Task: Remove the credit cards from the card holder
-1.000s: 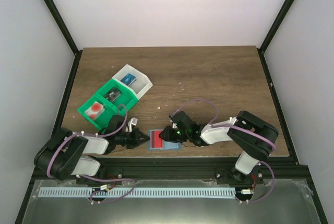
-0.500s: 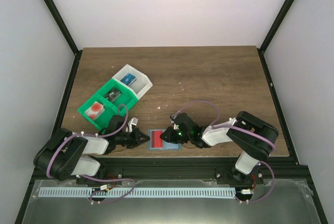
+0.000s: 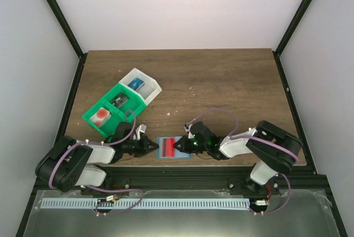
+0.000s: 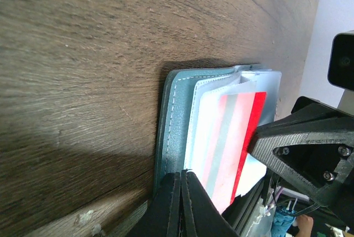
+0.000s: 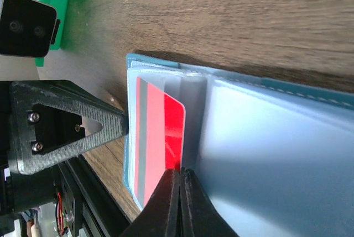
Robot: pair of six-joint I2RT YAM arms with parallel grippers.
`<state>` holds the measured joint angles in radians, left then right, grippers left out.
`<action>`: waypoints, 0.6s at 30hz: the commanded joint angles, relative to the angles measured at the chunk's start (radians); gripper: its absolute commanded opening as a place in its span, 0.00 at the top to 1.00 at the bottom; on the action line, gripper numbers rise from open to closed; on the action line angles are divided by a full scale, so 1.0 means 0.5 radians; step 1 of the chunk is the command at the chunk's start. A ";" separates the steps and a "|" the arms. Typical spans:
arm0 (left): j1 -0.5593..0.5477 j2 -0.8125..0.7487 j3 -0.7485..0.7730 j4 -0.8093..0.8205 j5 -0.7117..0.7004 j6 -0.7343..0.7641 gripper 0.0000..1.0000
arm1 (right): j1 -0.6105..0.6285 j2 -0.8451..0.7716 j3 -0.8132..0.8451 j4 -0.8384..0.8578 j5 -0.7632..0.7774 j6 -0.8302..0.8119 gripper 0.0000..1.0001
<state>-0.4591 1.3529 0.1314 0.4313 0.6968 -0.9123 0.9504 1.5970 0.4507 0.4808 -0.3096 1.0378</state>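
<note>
The small flat blue-teal bifold card holder (image 4: 174, 121) is laid open on the dark wooden table (image 3: 221, 82), near the front edge, btwn the two arms & well apart from the green-and-white plastic compartment tray (image 3: 119, 101). A thin red, grey-striped credit card (image 5: 160, 137) is seen in a clear inner pocket (image 4: 206, 116). One long edge shows bright red outside it, i.e. the card is partly exposed, not yet out. The left gripper (image 4: 181, 180) is held w/ jaws pressed together, nothing btwn them. Its tips touch the holder's teal cover at the outer edge, prob. pinning it down. The right gripper (image 5: 180, 173) has jaws closed tight on the card's exposed edge & the card appears to be pinched, tho the tips hide the contact itself. Step in hand, as judged: card to be drawn from its pocket. To be done well, the pull should be kept flat & in line w/ the pocket mouth, away from the left gripper, slow at first so the grip can be checked. The cover should be kept pressed down so the holder isn't dragged along. The pocket film shouldn't be caught w/ the card, else the insert gets lifted. If the card slips, a deeper bite should be taken.
</note>
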 commanded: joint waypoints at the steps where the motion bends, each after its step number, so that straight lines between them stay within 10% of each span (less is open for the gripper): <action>1: -0.004 0.012 -0.035 -0.138 -0.180 0.050 0.98 | -0.024 -0.140 -0.099 0.019 0.086 0.008 0.99; 18: -0.004 -0.150 0.028 -0.299 -0.251 0.024 0.87 | -0.112 -0.569 -0.301 -0.147 0.179 -0.115 0.99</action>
<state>-0.4637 1.3071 0.1425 0.3775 0.6647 -0.9131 0.9016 1.3514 0.3096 0.4465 -0.2649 1.0103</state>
